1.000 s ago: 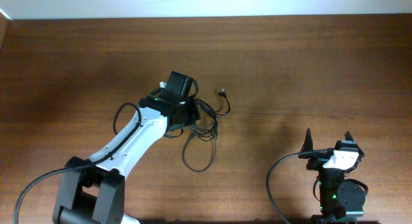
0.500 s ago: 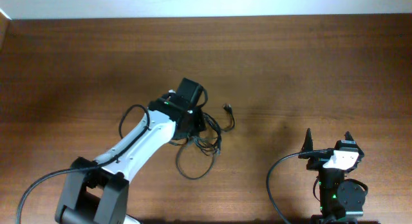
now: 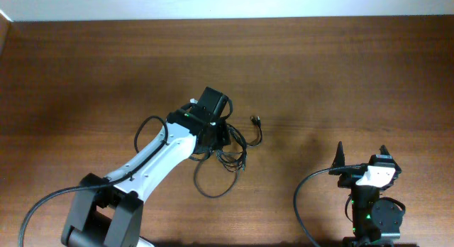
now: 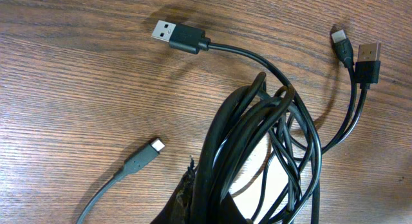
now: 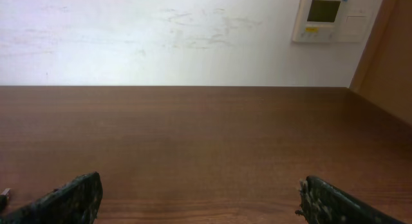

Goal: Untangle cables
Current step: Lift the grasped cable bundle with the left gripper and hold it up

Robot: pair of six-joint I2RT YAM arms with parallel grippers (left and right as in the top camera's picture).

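The black cables [image 3: 227, 151] lie bundled in a tangle at mid table, a loop trailing toward the front and a plug end [image 3: 256, 121] out to the right. My left gripper [image 3: 215, 137] is shut on the bundle. In the left wrist view the cables [image 4: 257, 147] run up from my fingers [image 4: 212, 208]. Two USB-A plugs [image 4: 181, 36] [image 4: 368, 62], a small plug [image 4: 341, 42] and a USB-C plug [image 4: 143, 159] lie loose on the wood. My right gripper [image 3: 362, 156] is open and empty at the front right, far from the cables; its fingers [image 5: 199, 198] frame bare table.
The wooden table [image 3: 340, 77] ends at a white wall behind. A wall panel [image 5: 325, 17] shows in the right wrist view. Thick black wires run from each arm base [image 3: 305, 197].
My left gripper has moved right and slightly toward the front, dragging the cable bundle with it. The plug end slid right. The right arm has not moved.
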